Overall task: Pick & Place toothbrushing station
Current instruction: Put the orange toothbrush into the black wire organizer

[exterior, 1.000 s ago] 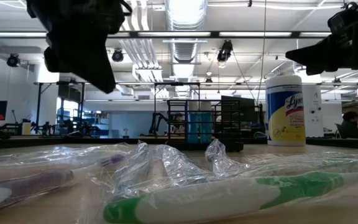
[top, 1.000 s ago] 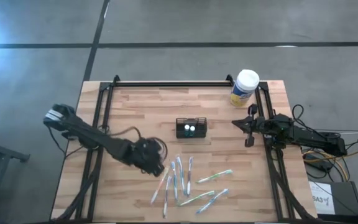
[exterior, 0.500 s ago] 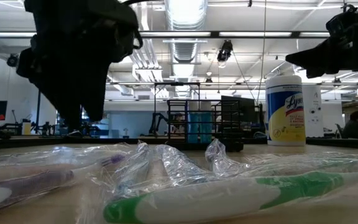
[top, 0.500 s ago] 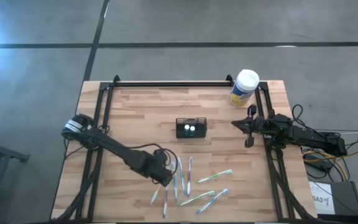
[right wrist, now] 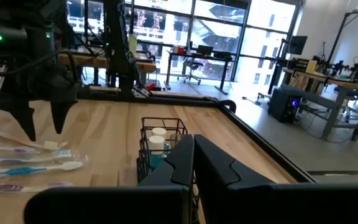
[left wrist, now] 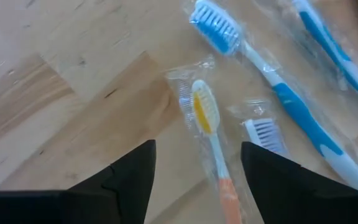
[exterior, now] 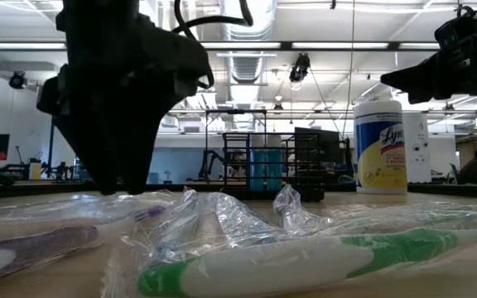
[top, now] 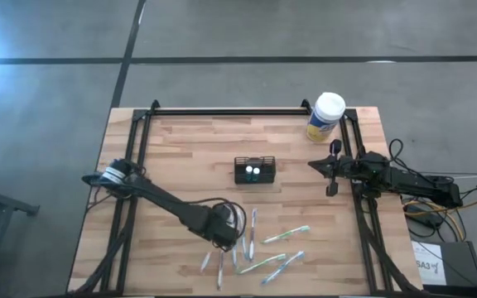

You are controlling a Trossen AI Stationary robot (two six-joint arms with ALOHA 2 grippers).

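Observation:
The toothbrushing station is a small black slotted holder standing on its base at mid-table, with two white-topped items inside; it also shows in the low view and the right wrist view. Several wrapped toothbrushes lie flat near the table's front. My left gripper is low over their left end, open. Its fingers stand on either side of an orange-handled, yellow-headed toothbrush, and I see no touch. My right gripper hangs shut by the right rail, right of the station, holding nothing.
A white-capped, yellow-labelled canister stands at the far right corner. Black rails run along the table's left, far and right sides. A blue toothbrush lies just beside the orange one. Bare wood lies left of and beyond the station.
My left gripper has moved toward the table's near edge and come down low over the toothbrushes' left end. The toothbrushes and the station have stayed where they were.

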